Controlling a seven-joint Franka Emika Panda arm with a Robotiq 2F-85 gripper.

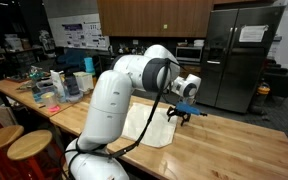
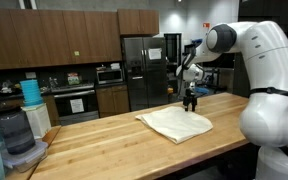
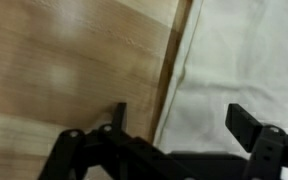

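kitchen-lab wooden tabletop (image 2: 94,145), white cloth (image 2: 174,124) lying flat on it.
fingers (image 3: 246,122) spread wide, holding nothing, just above the cloth's edge; the hem runs between them, cloth under one finger, bare wood under the other.

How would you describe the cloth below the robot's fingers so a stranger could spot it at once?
Find the long wooden counter in the kitchen. Near its middle, below the robot's open fingers, a cream cloth lies flat. It is the only soft, pale sheet there; the containers stand away at one end.
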